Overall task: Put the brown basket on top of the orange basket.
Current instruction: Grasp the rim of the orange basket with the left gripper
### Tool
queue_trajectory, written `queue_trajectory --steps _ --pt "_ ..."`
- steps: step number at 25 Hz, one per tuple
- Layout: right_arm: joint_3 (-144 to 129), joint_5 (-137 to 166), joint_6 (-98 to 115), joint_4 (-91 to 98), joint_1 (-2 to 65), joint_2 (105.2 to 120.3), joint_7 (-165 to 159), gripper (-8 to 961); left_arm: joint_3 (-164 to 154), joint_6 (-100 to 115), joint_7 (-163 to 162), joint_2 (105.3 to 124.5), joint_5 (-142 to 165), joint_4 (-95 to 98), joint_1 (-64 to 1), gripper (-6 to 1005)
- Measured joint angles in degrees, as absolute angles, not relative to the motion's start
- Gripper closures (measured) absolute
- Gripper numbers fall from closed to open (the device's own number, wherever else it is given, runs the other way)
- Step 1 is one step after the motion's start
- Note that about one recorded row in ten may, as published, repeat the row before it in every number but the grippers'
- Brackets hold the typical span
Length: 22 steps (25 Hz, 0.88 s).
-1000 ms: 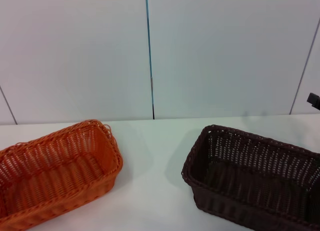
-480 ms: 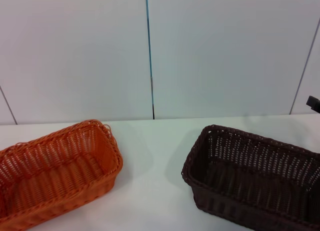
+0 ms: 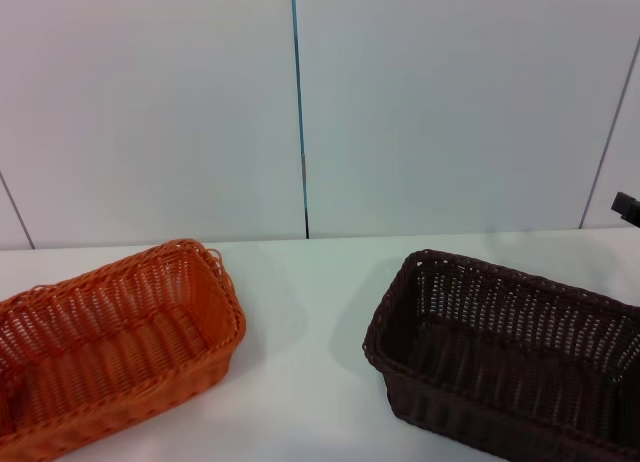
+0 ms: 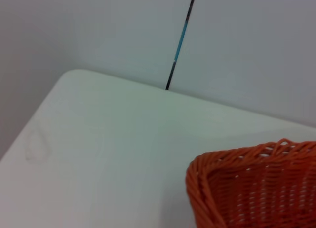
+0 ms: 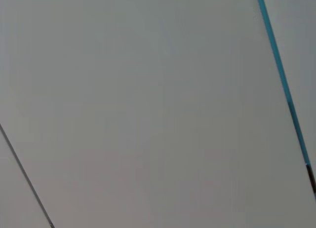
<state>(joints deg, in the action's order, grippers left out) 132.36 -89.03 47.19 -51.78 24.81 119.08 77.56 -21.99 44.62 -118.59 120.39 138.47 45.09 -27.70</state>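
Baskets sat where they were 1.0 s and 0.5 s earlier; neither shifted. Only visible change was the small dark piece of the right arm (image 3: 627, 205) at the head view's right edge, which sat slightly lower than it did 1.0 s ago and level with 0.5 s ago.

Count: two baskets, one white table (image 3: 300, 312), one pale panelled wall (image 3: 450, 102) with a thin blue-black seam (image 3: 299, 102) running down it.

Orange basket (image 3: 110, 347) lay on the robot's left side of the table, long axis angled, near end cut off by the picture's edge. Brown basket (image 3: 505, 357) lay on the right side, well apart from the orange one with bare tabletop between, also angled and cut off at the lower right. Brown basket was not on the orange one.

Both were rectangular woven wicker with openwork sides, a tighter woven floor and a braided rim. Both interiors looked empty.

Left wrist view showed one corner of the orange basket (image 4: 256, 188) and the table's rounded far corner. Right wrist view showed only wall panel.

Neither gripper's fingers appeared in any view, so open or closed could not be told for either.
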Motion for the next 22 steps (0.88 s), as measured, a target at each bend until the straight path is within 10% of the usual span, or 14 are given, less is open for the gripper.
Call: queue_trajectory --steps 22 --pt "132.34 -88.98 44.34 -49.92 26.78 118.92 77.72 393 -21.99 40.06 -126.29 119.03 148.5 41.22 -30.82 138"
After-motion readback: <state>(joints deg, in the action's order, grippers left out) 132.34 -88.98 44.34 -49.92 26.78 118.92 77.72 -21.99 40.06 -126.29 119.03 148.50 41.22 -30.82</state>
